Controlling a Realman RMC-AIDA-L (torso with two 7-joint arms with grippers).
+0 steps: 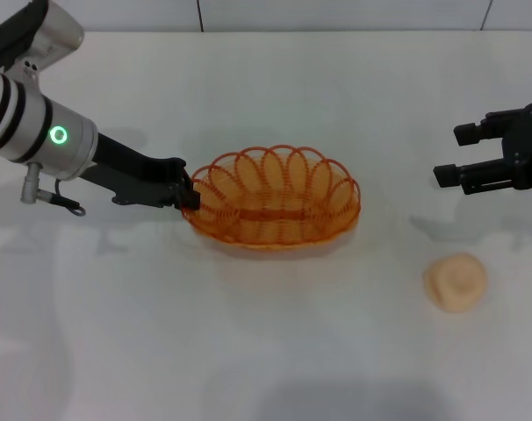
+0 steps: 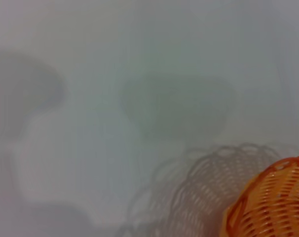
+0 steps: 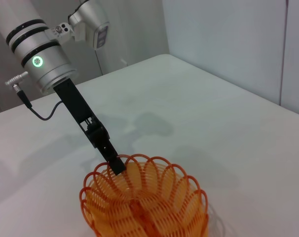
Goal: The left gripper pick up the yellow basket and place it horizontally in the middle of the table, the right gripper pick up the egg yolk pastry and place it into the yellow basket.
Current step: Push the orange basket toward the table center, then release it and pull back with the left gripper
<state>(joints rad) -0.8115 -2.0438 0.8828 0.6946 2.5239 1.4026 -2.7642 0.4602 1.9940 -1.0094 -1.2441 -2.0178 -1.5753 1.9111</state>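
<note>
**At the basket's left rim: left gripper pinching the wire, bun not yet touched**

At the left end of the yellow basket (image 1: pixel 273 198), the left gripper (image 1: pixel 189 195) has its fingertips pressed together on the looped rim, one finger to each side of the wire as best the right wrist view shows. A rim grip makes sense here: the open loops give a thin edge to pinch, and the wide body cannot be spanned by the jaws.

The basket lies lengthwise across the table (image 1: pixel 248 351), about mid-table and a little toward the far side of it, seemingly resting on the surface or just off it; contact underneath cannot be told. Its long axis runs side to side, so the placing looks nearly done and release is the likely next step.

The egg yolk pastry (image 1: pixel 455 281) sits right of the basket and nearer the robot, well apart from it, dimpled top up.

The right gripper (image 1: pixel 499 158) hovers right of the basket, beyond the pastry, fingers spread and holding nothing, waiting for its turn.

Risk: pulling away from the rim could drag the light basket askew
</note>
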